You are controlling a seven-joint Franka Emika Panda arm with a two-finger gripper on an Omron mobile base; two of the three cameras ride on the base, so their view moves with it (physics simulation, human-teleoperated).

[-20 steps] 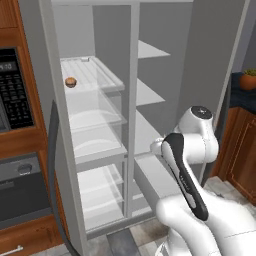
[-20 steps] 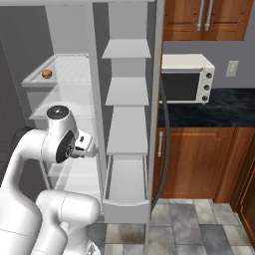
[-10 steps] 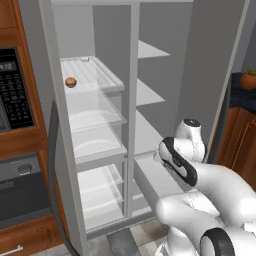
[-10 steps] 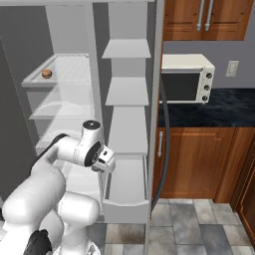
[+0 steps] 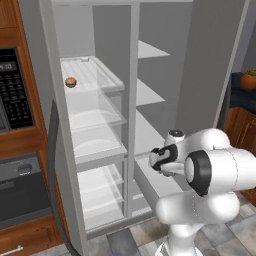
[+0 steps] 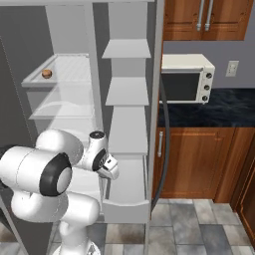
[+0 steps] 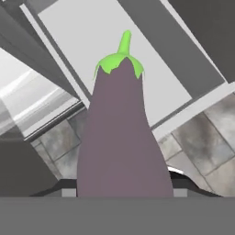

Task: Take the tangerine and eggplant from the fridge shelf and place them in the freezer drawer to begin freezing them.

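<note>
While the fridge stood open above grey floor tiles (image 6: 209, 224), the gripper (image 6: 110, 168) clamped the eggplant (image 7: 121, 137).
The tangerine (image 5: 70, 82) lay on the fridge shelf (image 5: 95, 75); the freezer drawer (image 6: 127, 191) sat pulled out.

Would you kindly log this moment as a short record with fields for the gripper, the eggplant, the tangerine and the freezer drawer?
gripper: shut on the eggplant, low beside the open drawer
eggplant: purple, green stem end pointing away from the hand, over the drawer
tangerine: on the fridge shelf, untouched
freezer drawer: pulled out, nothing seen inside
</note>
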